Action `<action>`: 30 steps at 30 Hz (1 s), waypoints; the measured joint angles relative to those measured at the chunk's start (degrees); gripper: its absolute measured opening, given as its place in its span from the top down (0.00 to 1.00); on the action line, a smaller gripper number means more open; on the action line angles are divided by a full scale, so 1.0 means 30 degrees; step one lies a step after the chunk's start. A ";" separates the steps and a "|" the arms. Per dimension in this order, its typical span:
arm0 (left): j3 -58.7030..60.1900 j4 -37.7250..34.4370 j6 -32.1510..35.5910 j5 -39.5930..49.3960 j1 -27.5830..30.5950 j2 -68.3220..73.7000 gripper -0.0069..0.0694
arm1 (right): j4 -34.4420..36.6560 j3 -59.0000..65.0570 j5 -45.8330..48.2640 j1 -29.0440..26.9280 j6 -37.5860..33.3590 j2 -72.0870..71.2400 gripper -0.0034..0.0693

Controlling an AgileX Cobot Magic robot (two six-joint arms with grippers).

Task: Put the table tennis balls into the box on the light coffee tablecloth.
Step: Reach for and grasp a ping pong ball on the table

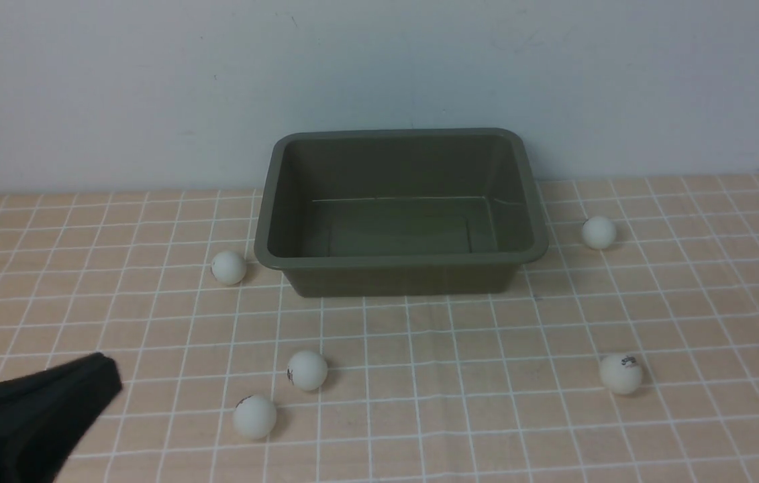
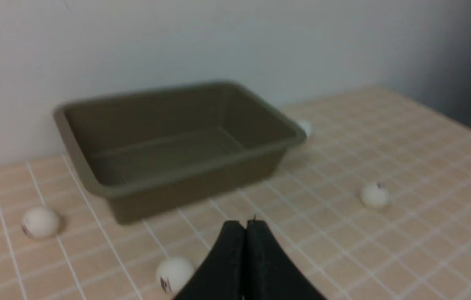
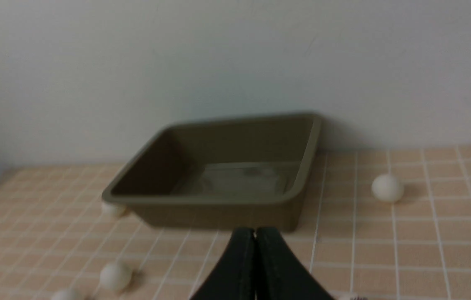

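Note:
The dark olive box (image 1: 399,276) stands empty on the light coffee tablecloth (image 1: 446,402), close to the wall. Several white table tennis balls lie around it: one by its left wall (image 1: 228,267), one to its right (image 1: 598,232), two in front on the left (image 1: 307,369) (image 1: 254,416), and one in front on the right (image 1: 621,373). My left gripper (image 1: 107,376) is raised at the near left, shut and empty (image 2: 245,223). The right gripper (image 3: 255,230) is also shut and empty, facing the box (image 3: 218,212); the front view does not show it.
A plain pale wall (image 1: 379,80) rises right behind the box. The cloth's far right edge (image 2: 439,112) shows in the left wrist view. Nothing but the balls lies on the cloth.

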 joint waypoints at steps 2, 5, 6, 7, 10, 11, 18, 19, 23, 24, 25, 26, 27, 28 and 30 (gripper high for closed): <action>-0.0159 0.0152 0.0389 0.0365 0.0000 0.1524 1.00 | -0.0018 -0.0472 0.0851 0.0000 -0.0527 0.1280 0.98; -0.0497 0.0957 0.0457 0.0368 0.0000 0.4231 1.00 | -0.0636 -0.1183 0.1285 0.0000 -0.1007 0.3704 0.97; -0.0599 0.1295 0.0387 0.0368 0.0000 0.4840 1.00 | -0.1010 -0.1354 0.1337 0.0000 -0.1035 0.4302 0.97; -0.0723 0.1775 0.0221 0.0350 0.0000 0.5569 1.00 | -0.1610 -0.1578 0.1360 0.0000 -0.1087 0.5065 0.97; -0.1140 0.3271 -0.0978 0.0336 0.0000 0.7224 1.00 | -0.3372 -0.2203 0.1357 0.0000 -0.0920 0.7100 0.97; -0.1334 0.4197 -0.2029 0.0336 0.0000 0.8022 1.00 | -0.4260 -0.2541 0.1385 0.0000 -0.0570 0.7892 0.97; -0.2895 1.1033 -1.0259 0.1120 0.0000 1.1618 1.00 | -0.7668 -0.5064 0.1443 0.0000 0.2279 1.2567 0.97; -0.3387 1.3874 -1.3067 0.1954 0.0000 1.2589 1.00 | -0.8121 -0.6105 0.1443 0.0000 0.2799 1.3873 0.97; -0.4367 1.9177 -1.7538 0.3342 -0.0285 1.3953 1.00 | -0.8494 -0.8445 0.1338 0.0000 0.3235 1.6733 0.97; -0.4524 2.0183 -1.8282 0.3447 -0.0418 1.4092 1.00 | -0.8494 -0.8946 0.1338 0.0000 0.3276 1.7514 0.97; -0.4636 2.0881 -1.8887 0.3498 -0.0593 1.4121 1.00 | -0.8510 -0.9545 0.1317 0.0000 0.3325 1.8298 0.97; -0.4690 2.1226 -1.9000 0.3524 -0.0631 1.4121 1.00 | -0.8510 -0.9783 0.1317 0.0000 0.3321 1.8450 0.97; -0.4832 2.1771 -1.9597 0.3601 -0.0922 1.4121 1.00 | -0.8529 -1.0486 0.1317 0.0028 0.3369 1.9381 0.97; -0.4936 2.1998 -1.9877 0.3623 -0.1169 1.4121 1.00 | -0.8577 -1.1056 0.1317 0.0107 0.3369 2.0146 0.97; -0.5065 2.2113 -2.0155 0.3648 -0.1562 1.4121 1.00 | -0.8813 -1.1844 0.1317 0.0335 0.3437 2.1357 0.97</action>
